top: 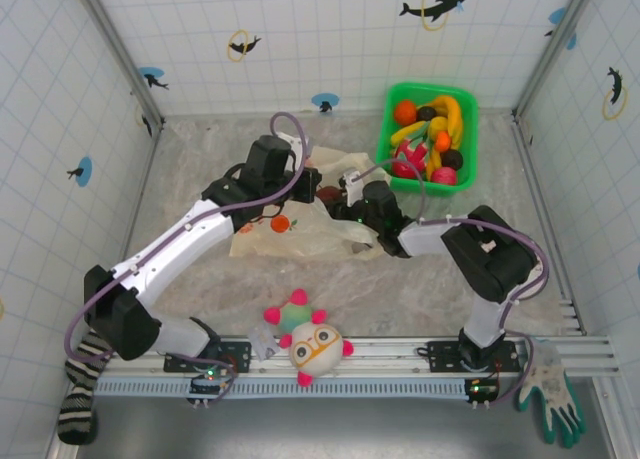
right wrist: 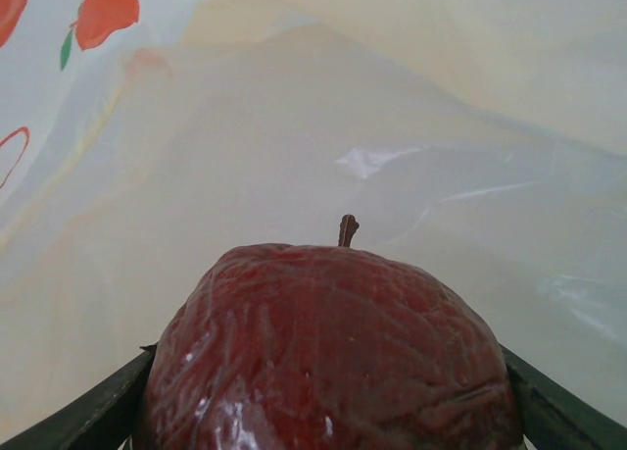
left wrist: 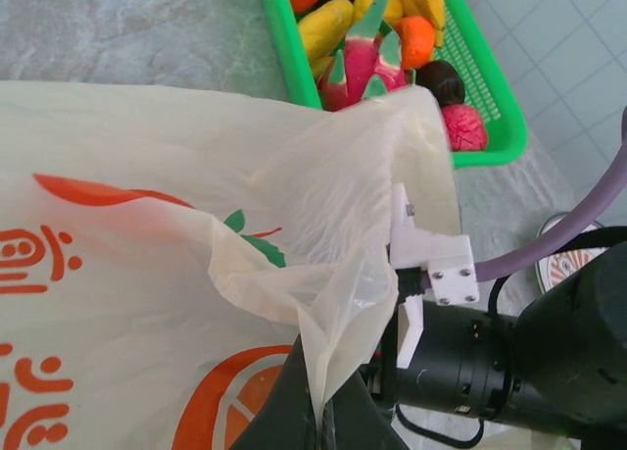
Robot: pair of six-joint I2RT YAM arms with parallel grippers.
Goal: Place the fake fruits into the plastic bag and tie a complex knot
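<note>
White tiled walls (top: 330, 39) with dolphin stickers are seen round a grey marbled table (top: 190, 179). At its far right corner a green basket (top: 432, 86) is set, and most of the fake fruits (top: 430, 139) are heaped in it: yellow bananas, orange ones, dark purple ones and a pink one with green tips, all glossy. Just left of the basket the plastic bag (top: 300, 234) is spread on the table. It is thin, translucent, pale yellow and crumpled, and it is printed with orange fruit shapes and small green leaves. On the side of the bag facing the basket, a bunched fold of its rim is pinched between the closed fingers of the left gripper (left wrist: 321, 411) and lifted, so that the film is raised into a loose peak. Beside that fold, over the bag at its opening, the right gripper (right wrist: 328, 421) is clamped on a dark red apple (right wrist: 333, 332), with one dark finger at each flank. The apple's skin is wrinkled and shiny, and a short brown stem is carried on top. Pale bag film is seen ahead of it and to both sides. Well away from the basket, at the near edge, a white plush ball (top: 312, 344) with pink knobs is left lying.
</note>
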